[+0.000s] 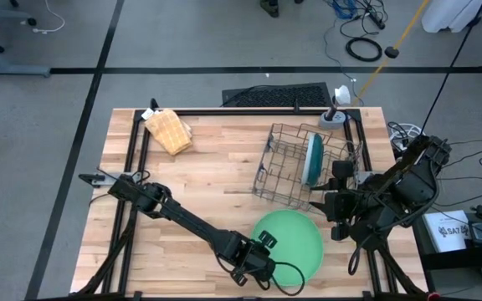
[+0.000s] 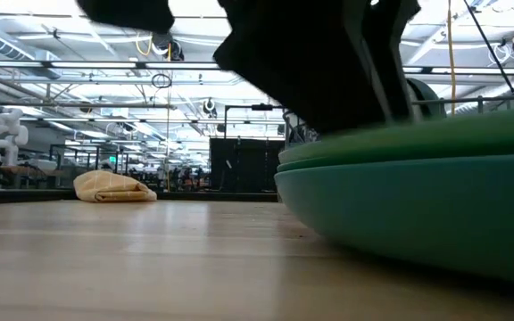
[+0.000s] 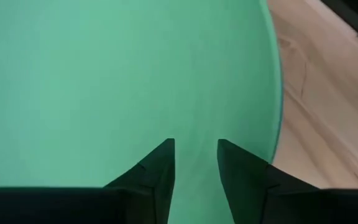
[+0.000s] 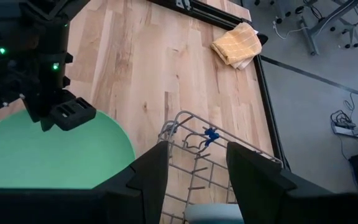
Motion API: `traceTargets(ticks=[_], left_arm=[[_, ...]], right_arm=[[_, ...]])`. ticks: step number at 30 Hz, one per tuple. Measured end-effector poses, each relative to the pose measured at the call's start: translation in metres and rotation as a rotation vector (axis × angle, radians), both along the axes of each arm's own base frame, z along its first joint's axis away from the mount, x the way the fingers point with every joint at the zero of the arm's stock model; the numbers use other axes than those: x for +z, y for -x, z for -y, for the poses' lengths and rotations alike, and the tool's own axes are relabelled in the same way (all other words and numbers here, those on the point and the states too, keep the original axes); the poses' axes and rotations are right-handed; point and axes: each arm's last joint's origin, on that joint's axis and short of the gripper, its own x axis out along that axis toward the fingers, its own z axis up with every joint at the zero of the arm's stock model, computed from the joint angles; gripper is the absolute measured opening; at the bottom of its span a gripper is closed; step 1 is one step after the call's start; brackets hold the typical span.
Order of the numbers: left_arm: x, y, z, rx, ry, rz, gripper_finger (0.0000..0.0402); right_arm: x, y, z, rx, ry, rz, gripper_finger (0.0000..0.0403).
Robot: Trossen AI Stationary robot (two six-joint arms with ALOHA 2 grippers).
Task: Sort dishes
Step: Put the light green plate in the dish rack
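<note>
A large light green plate [image 1: 295, 238] lies flat near the table's front edge. It fills most of the left wrist view [image 3: 104, 81]. In the low view its green rim [image 2: 418, 147] sits on top of a teal dish [image 2: 418, 214]. My left gripper [image 1: 266, 251] is open, slanting down over the plate's left part with nothing between its fingers [image 3: 196, 144]. Another teal plate [image 1: 313, 159] stands on edge in the wire rack [image 1: 287, 167]. My right gripper [image 4: 194, 162] hangs open in the air by the rack's near right corner [image 1: 335, 209]. My left gripper points its fingertips [image 3: 160, 162] down at a slant onto the light green plate's upper face [image 3: 194, 118], a little in from the rim. I cannot tell whether they touch it. The plate lies level on the dish below it.
A folded tan waffle cloth [image 1: 170, 130] lies at the far left of the table. The wire rack stands right of centre, with bare wood between it and the cloth. A black frame runs along the table's edges [image 1: 132, 142].
</note>
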Motion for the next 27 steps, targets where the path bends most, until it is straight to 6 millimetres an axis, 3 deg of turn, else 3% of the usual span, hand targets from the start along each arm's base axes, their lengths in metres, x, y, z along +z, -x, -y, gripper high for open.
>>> traceTargets(ticks=[6,11,16,20,27], left_arm=[[0.003,0.001,-0.001,0.005,-0.009,0.002,0.0132],[0.025,-0.001,0.000,0.004,0.029,0.065,0.0132],[0.032,-0.005,0.005,-0.034,0.203,0.048,0.0132],[0.031,-0.006,0.006,-0.022,0.340,-0.001,0.0132],[0.022,-0.008,0.011,0.024,0.371,0.024,0.0132]], right_arm=[[0.000,0.000,0.000,0.000,0.001,0.000,0.0155],[0.000,0.000,0.000,0.000,0.001,0.000,0.0155],[0.000,0.000,0.000,0.000,0.001,-0.001,0.0155],[0.000,0.000,0.000,0.000,0.001,-0.001,0.0155],[0.000,0.000,0.000,0.001,0.000,0.000,0.0155]])
